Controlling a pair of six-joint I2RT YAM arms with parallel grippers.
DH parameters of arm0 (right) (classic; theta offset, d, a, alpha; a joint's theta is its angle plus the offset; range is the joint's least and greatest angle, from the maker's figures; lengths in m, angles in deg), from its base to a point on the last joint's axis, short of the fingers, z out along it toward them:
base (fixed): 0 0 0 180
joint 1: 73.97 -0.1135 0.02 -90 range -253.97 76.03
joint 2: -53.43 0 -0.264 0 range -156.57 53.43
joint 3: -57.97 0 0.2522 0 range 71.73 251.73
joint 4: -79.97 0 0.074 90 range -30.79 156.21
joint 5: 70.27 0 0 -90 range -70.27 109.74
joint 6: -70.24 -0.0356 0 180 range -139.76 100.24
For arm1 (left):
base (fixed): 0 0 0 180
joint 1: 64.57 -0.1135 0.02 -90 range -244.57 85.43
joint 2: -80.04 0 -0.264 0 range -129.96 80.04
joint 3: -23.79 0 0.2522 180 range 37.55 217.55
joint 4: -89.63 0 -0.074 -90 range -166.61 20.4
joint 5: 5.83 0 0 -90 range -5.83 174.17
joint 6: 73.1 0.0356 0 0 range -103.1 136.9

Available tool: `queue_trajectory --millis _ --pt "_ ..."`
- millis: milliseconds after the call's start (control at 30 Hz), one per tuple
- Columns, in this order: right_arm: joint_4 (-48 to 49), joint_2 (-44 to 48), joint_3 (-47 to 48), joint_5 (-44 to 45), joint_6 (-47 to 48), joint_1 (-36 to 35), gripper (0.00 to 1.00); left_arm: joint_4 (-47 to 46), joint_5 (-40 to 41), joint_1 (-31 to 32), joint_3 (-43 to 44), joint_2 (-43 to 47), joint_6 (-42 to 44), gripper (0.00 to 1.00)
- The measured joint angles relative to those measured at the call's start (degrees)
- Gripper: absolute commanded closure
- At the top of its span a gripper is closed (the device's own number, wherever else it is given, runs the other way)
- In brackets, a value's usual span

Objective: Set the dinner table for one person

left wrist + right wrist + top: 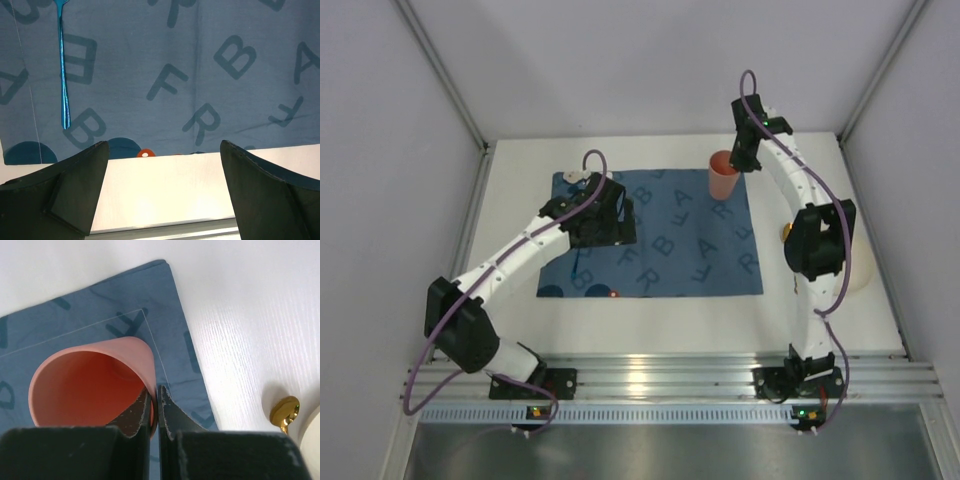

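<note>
Right gripper: jaws almost closed on the wall of the pink cup, one finger inside the rim and one outside. A rim pinch is judged suitable for an open cup too broad to span. The pictures do not show whether the cup's base rests on the surface or is clear of it. The cup is over the far right corner of the blue lettered placemat, the usual place for a drink. The placemat lies on the dinner table, a plain white top.

Left gripper: jaws wide, holding nothing, above the placemat's near edge.

Views compared: only the left wrist camera plainly shows a blue utensil lying lengthwise on the mat's left part. The right wrist camera shows a gold utensil off the mat on the tabletop, a mere speck from overhead. It is judged not yet placed.
</note>
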Motion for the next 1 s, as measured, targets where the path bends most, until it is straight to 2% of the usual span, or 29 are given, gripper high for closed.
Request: queue_trajectory --millis 167,267,367,400,467,500,600,667,733,833,1000 --pt "0.74 -0.61 -1.64 0.79 0.20 -0.13 1.00 0.07 0.15 -0.04 -0.02 1.05 0.22 0.02" --pt "1.60 -0.61 -4.31 0.90 0.13 -0.22 0.90 0.09 0.22 -0.11 -0.02 1.57 0.28 0.02" --pt "1.95 -0.59 -5.35 1.38 0.22 -0.22 0.74 0.15 0.20 -0.11 -0.02 1.70 0.42 0.02" --pt "2.03 -0.59 -5.46 1.38 0.20 -0.22 0.61 0.17 0.20 -0.17 -0.02 1.70 0.48 0.02" --pt "2.19 -0.59 -5.88 1.33 0.57 -0.22 0.48 0.26 0.15 -0.24 -0.02 1.70 0.66 0.02" --pt "2.32 -0.59 -5.88 1.36 0.72 -0.22 0.35 0.26 0.13 -0.33 -0.02 1.70 0.72 0.02" --pt "2.43 -0.31 -5.75 1.40 1.18 -0.20 0.20 0.28 -0.07 -0.33 -0.02 1.70 1.14 0.02" --pt "2.19 0.20 -5.31 1.57 1.14 0.13 0.16 0.28 -0.33 -0.31 -0.02 1.70 1.44 0.02" --pt "1.86 1.92 -5.42 1.51 0.66 0.61 0.08 0.28 -0.52 -0.31 -0.02 1.70 1.75 0.02" --pt "2.27 7.39 -8.46 1.20 -0.48 2.89 0.01 0.28 -0.87 -0.33 -0.02 1.70 2.19 0.02" --pt "3.06 23.08 -22.45 0.96 -3.08 14.64 0.00 0.28 -2.19 -0.44 -0.02 1.70 4.11 0.02"
